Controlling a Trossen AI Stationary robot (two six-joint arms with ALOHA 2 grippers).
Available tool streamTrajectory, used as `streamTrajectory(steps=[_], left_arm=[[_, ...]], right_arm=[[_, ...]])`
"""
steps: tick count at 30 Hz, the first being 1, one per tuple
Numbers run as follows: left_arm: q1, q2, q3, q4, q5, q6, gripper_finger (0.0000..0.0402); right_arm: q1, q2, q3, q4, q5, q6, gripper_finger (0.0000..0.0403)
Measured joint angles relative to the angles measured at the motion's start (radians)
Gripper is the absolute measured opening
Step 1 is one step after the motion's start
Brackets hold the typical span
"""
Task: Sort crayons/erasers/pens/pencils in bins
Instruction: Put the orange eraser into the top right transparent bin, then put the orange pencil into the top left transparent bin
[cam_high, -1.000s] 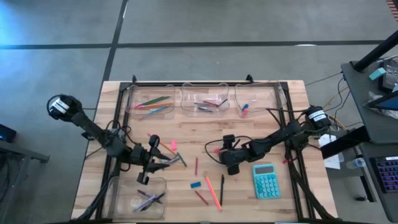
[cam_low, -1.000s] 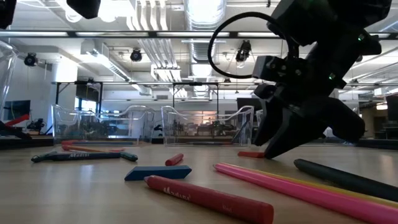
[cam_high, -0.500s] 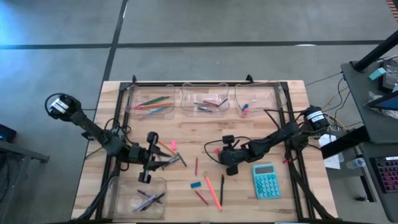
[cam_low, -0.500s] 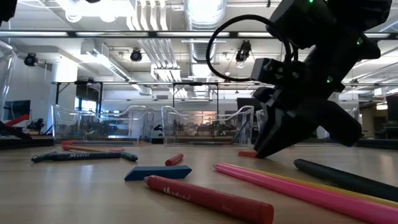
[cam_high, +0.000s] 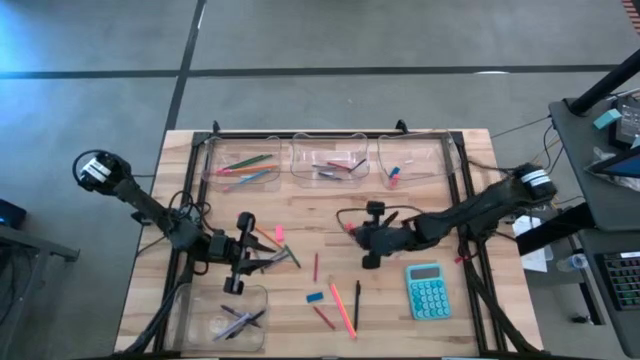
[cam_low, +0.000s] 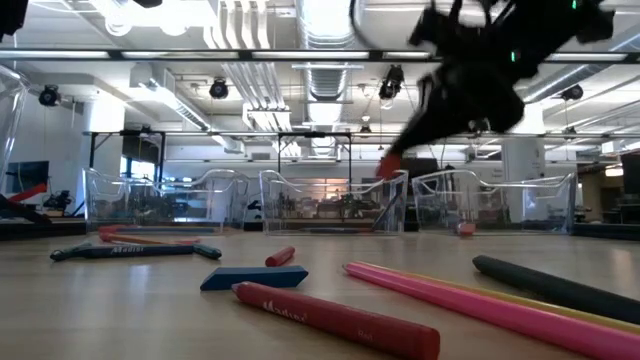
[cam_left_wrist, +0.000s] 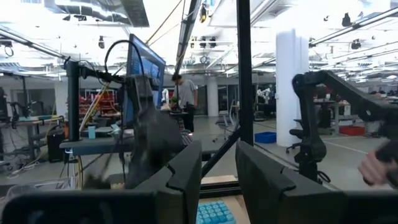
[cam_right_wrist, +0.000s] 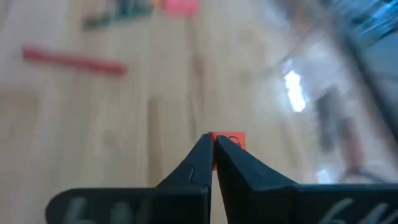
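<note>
My right gripper (cam_right_wrist: 213, 148) is pinched nearly closed on a tiny flat red eraser (cam_right_wrist: 227, 140), gripped by its edge so most of the block juts past my fingertips, free to fall once I let go; the low view shows it lifted clear of the wooden counter (cam_high: 300, 220), near the counter's middle. I judge it belongs in the rightmost of the three clear plastic bins (cam_high: 412, 160) along the far edge, where a small blue eraser and a red one already lie; the bin wall is what I must clear. Below and behind me lie a short red crayon (cam_low: 281, 256), a flat blue eraser (cam_low: 252, 277), a long pink pencil (cam_high: 343, 308) and a slim black pen (cam_high: 357, 305). A teal calculator (cam_high: 428, 290) lies near my arm. My left gripper (cam_high: 284, 259) waits above the fourth bin (cam_high: 222, 316); its fingers look narrowly parted, empty.
</note>
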Motion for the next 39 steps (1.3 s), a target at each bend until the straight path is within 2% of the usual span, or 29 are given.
streamTrajectory(steps=[3,6,8,13,17,20,29,32,35,39], left_arm=[[0.0,0.0,0.0,-0.012,0.0,0.0,0.0083],[0.0,0.0,0.0,-0.018,0.0,-0.001,0.0083],[0.0,0.0,0.0,-0.018,0.0,-0.004,0.0083],[0.0,0.0,0.0,-0.02,0.0,-0.026,0.0083],[0.0,0.0,0.0,-0.022,0.0,-0.026,0.0083],[0.0,0.0,0.0,-0.022,0.0,-0.028,0.0083],[0.0,0.0,0.0,-0.026,0.0,-0.03,0.0083],[0.0,0.0,0.0,-0.043,0.0,-0.051,0.0083],[0.0,-0.01,0.005,-0.154,-0.042,-0.113,0.0083],[0.0,-0.049,0.05,-0.467,-0.216,-0.233,0.0083]], right_arm=[[-0.002,-0.118,-0.001,-0.016,0.114,-0.011,0.0009],[-0.024,-0.226,-0.01,-0.107,0.242,0.02,0.0009],[-0.055,-0.288,-0.023,-0.188,0.287,0.07,0.0009],[-0.178,-0.398,-0.099,-0.321,0.312,0.222,0.0009],[-0.285,-0.457,-0.169,-0.302,0.314,0.292,0.0012],[-0.338,-0.491,-0.191,-0.287,0.311,0.287,0.0032],[-0.365,-0.527,-0.196,-0.277,0.268,0.305,0.0169],[-0.348,-0.517,-0.206,-0.189,0.144,0.303,0.0197],[-0.3,-0.491,-0.238,-0.021,-0.009,0.281,0.0206],[-0.206,-0.436,-0.282,0.217,-0.056,0.217,0.0203]])
